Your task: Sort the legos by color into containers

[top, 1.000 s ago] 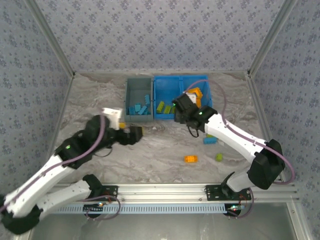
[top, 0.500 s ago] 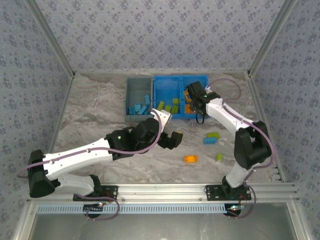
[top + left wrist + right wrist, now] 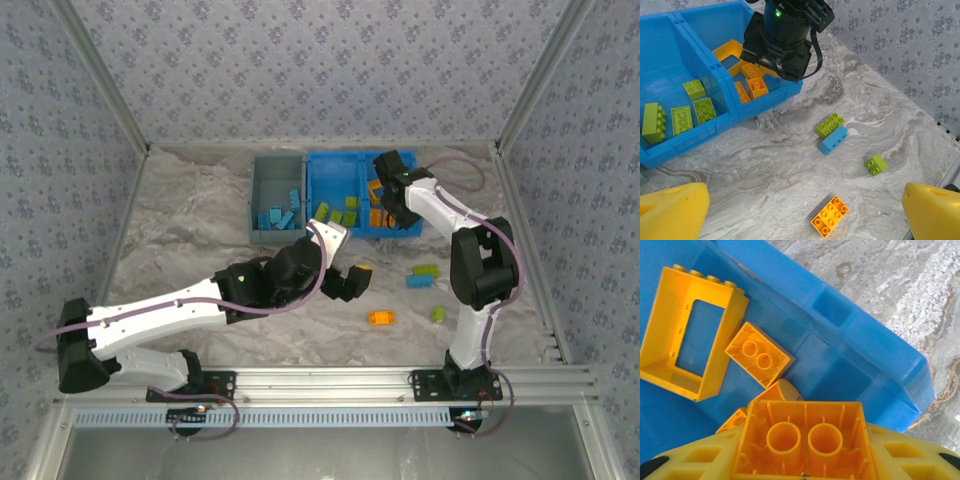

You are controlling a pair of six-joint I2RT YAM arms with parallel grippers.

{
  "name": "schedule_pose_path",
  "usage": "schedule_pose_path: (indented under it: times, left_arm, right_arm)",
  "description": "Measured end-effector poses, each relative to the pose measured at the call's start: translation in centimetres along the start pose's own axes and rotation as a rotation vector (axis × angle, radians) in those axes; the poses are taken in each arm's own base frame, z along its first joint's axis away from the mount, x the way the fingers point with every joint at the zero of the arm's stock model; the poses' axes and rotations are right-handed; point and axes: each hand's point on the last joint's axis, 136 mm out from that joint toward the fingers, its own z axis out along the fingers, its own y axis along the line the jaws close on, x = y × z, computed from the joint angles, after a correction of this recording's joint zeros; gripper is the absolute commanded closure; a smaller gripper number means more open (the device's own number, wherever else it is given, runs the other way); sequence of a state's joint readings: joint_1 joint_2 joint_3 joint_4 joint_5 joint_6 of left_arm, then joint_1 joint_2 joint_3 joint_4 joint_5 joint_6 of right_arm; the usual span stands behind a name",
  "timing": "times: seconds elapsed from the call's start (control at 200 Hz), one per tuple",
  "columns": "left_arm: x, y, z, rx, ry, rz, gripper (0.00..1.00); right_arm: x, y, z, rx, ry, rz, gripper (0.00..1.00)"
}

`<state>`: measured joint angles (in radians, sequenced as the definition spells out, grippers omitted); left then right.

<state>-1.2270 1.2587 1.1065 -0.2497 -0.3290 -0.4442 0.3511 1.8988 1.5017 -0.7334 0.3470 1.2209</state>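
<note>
I read everything off the divided bin. The single bin stands just beside its left wall. My right gripper hangs over its right compartment with a brick between the fingers and the frame lying inside, below. In front of the bin's right end lies a side-by-side pair. Farther out are a lone brick and, to its right, a second lone brick.

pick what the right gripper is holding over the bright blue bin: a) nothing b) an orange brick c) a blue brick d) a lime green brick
b, the right wrist view shows an orange brick, hollow underside up, clamped in the right gripper above the bright blue bin, where other orange pieces lie.
</note>
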Motion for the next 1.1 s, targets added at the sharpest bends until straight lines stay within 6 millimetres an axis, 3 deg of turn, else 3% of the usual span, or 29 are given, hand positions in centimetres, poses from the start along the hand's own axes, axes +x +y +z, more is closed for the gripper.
schedule_pose_path:
  times: [0.13,0.32,0.415,0.545,0.72,0.899,0.989,1.099]
  left_arm:
    - [0.1,0.0,0.0,-0.002,0.001,0.008,0.01]
    - [0.1,0.1,0.0,-0.005,0.002,0.012,0.01]
    - [0.2,0.3,0.0,-0.015,0.007,0.018,0.01]
    - [0.3,0.6,0.0,-0.03,0.007,0.025,0.01]
    - [0.4,0.3,0.5,-0.019,0.028,0.054,0.01]
    - [1.3,-1.3,4.4,0.036,0.133,0.15,0.01]
    - [2.5,-2.5,7.3,0.081,0.207,0.224,0.03]
    - [5.4,-3.7,11.4,0.157,0.311,0.315,0.04]
  right_arm:
    - [0.1,-0.1,0.0,0.006,0.006,0.018,0.24]
    - [0.2,-0.1,-0.1,0.001,0.008,0.019,0.25]
    - [0.1,0.3,-1.1,-0.023,0.001,0.018,0.26]
    - [-0.9,1.2,-4.7,-0.102,-0.038,0.027,0.29]
    - [-3.0,1.0,-12.1,-0.251,-0.132,0.024,0.31]
    - [-4.5,-3.8,-19.1,-0.356,-0.227,-0.058,0.3]
    - [-4.3,-7.0,-20.9,-0.366,-0.244,-0.124,0.28]
    - [-3.1,-11.3,-22.4,-0.375,-0.223,-0.204,0.26]
